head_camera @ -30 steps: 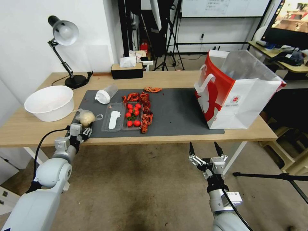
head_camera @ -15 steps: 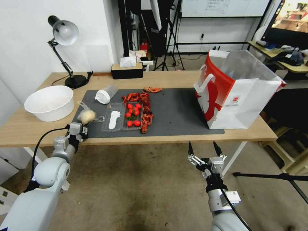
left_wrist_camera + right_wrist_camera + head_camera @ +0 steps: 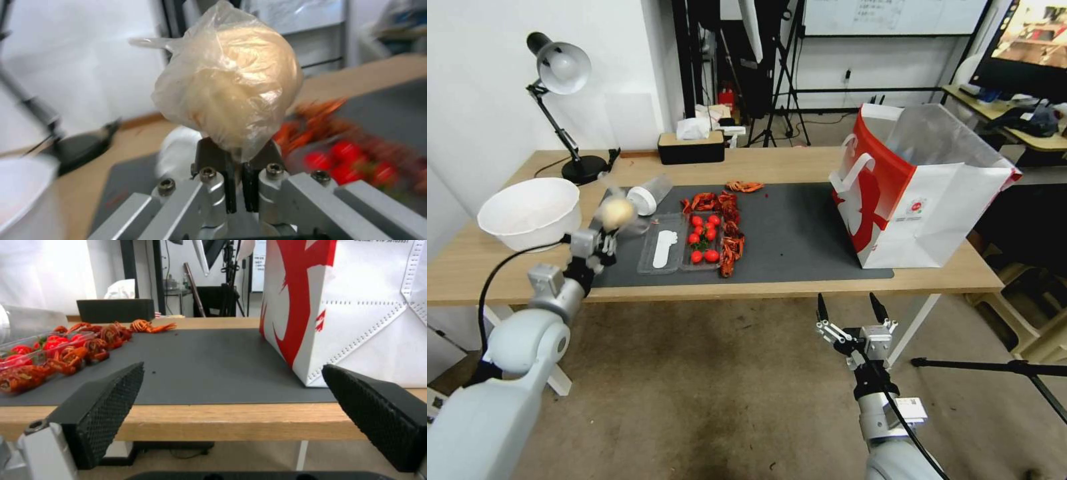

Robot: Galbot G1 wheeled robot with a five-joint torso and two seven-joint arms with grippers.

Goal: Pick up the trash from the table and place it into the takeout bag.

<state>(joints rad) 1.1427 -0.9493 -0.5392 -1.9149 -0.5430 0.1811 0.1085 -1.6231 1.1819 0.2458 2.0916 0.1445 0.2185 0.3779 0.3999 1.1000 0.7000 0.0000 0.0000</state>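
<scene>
My left pincer (image 3: 606, 235) is clenched on the twisted neck of the clear bag (image 3: 227, 83), holding it in the air above the left end of the dark mat (image 3: 800, 233) on the tabletop (image 3: 800, 163). The thin plastic is crinkled and glossy, wrapped tight around a pale, rounded lump. My right pincer (image 3: 854, 310) hangs released in the air just in front of the tabletop's front edge, near the takeout bag (image 3: 934, 213).
</scene>
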